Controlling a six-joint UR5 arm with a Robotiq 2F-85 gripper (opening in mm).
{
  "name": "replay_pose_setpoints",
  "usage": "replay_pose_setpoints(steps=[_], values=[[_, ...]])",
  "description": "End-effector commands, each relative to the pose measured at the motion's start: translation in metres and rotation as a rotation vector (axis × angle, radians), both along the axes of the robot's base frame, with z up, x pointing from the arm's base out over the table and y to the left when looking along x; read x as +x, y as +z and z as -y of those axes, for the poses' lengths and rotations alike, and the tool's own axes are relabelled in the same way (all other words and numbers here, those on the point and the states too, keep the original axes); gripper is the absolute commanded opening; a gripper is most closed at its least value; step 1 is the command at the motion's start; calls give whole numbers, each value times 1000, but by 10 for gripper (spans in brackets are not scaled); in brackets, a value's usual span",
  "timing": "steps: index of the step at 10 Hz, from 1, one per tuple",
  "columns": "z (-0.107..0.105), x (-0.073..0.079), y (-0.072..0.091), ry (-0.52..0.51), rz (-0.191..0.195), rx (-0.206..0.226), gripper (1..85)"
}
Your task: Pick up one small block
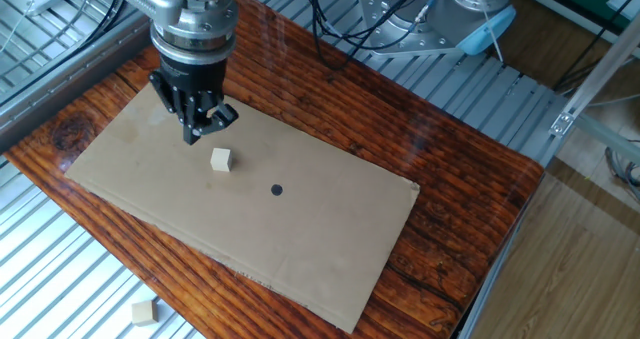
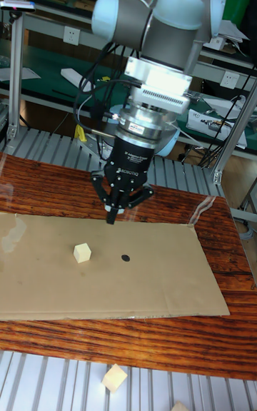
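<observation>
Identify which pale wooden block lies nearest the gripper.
The small block on the cardboard sheet, well below the gripper; the other block lies off the sheet, on the metal slats.

— Any readable writing?
— Only white lettering down the black gripper [image 2: 114, 217] body, centre of the tall frame; looks like "ROBOTIQ", though small and blurred.
— Elsewhere?
— Nothing legible.
</observation>
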State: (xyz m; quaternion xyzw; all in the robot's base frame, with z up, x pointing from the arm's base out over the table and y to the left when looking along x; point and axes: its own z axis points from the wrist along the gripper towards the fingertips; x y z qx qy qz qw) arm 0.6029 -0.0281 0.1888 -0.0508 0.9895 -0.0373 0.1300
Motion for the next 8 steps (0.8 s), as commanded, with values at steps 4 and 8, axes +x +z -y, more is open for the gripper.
replay_pose_setpoints(steps=[4,8], values=[[18,-94,-11,-107,-326,6,13],[29,-109,-22,175,-419,-33,53]])
